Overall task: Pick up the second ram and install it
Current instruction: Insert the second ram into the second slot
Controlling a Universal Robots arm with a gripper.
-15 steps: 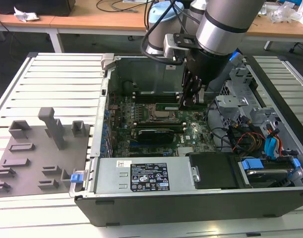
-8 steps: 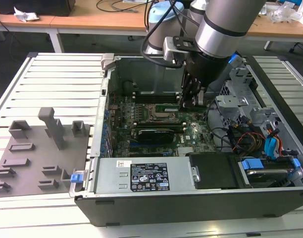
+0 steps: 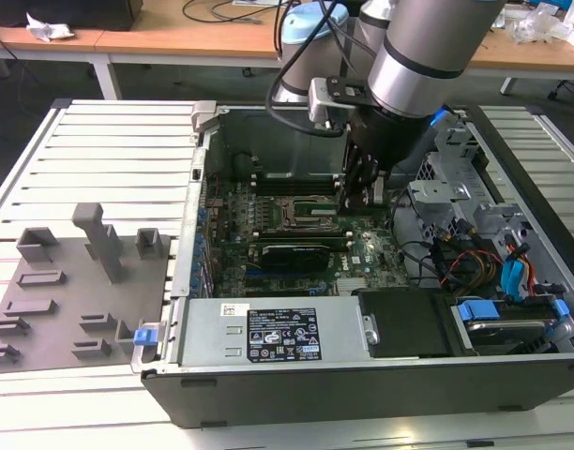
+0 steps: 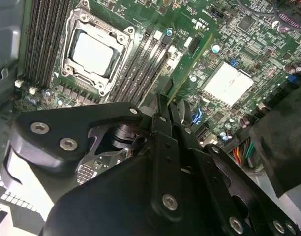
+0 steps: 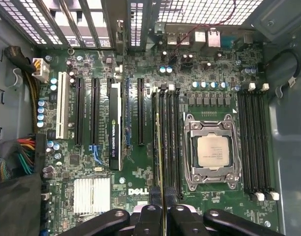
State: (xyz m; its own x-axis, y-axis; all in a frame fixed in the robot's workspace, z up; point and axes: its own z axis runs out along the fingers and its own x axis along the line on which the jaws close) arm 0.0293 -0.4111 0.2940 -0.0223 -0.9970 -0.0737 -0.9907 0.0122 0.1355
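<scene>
One gripper (image 5: 162,209) clenched on second ram (image 5: 159,152); ram's held end hidden behind fingers (image 4: 160,128).

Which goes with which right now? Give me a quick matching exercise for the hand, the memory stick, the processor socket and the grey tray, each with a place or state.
Things:
1. hand
2. memory stick
3. processor socket
4. grey tray

Places or states:
A. lies outside the computer case, on the exterior view's left
B. silver and square, between two banks of memory slots
C. closed on the thin green strip
D. held on edge over the slots beside the socket

Pairs: 1-C, 2-D, 3-B, 4-A
</scene>
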